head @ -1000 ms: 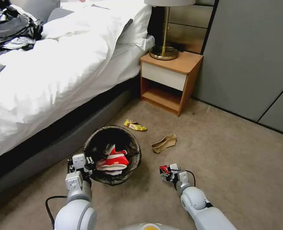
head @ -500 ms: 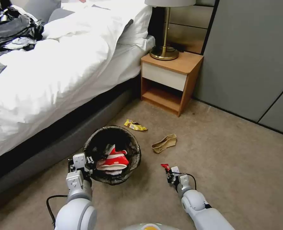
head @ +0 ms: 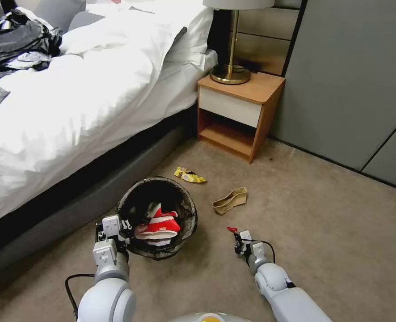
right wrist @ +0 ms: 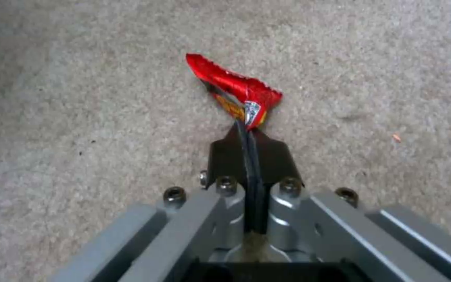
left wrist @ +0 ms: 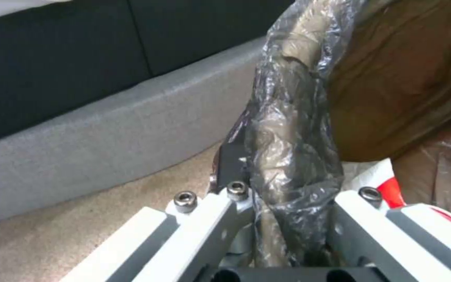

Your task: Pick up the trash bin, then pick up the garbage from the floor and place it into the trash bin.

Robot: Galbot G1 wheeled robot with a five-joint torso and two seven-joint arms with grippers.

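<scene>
Pinching a small red wrapper scrap (right wrist: 234, 91) between pressed-together fingers, the right gripper (head: 237, 239) sits low over the carpet (head: 323, 232), right of the trash bin (head: 187, 203). The left gripper (head: 114, 230) clamps the bin's bag-lined rim (left wrist: 288, 156) beside the bed frame (head: 73, 205). Crushed red-and-white cups (head: 158, 226) lie inside. A yellow snack wrapper (head: 189, 175) and tan paper piece (head: 229, 200) lie on the carpet beyond the bin.
</scene>
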